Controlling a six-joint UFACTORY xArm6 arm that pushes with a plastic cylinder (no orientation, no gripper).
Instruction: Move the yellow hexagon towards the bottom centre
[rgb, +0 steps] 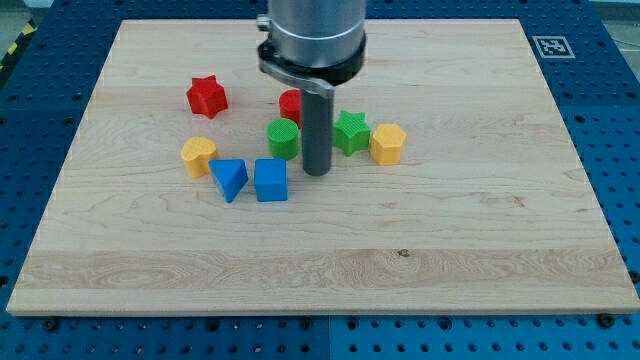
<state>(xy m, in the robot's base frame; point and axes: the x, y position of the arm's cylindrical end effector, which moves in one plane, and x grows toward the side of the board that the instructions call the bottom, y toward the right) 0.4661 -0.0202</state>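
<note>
Camera view: my tip (317, 172) rests on the desk (480, 250) between the green cylinder (283, 138) and green star (351, 132); no gripper exists. The yellow hexagon (387, 144) sits right of the star, untouched. Next I judge the tip must get above it, then push down-left

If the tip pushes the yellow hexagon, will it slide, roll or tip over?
The yellow hexagon looks squat and flat-sided, so it probably slides on the smooth board rather than rolling. Pushed off-centre by my tip, it may rotate.
</note>
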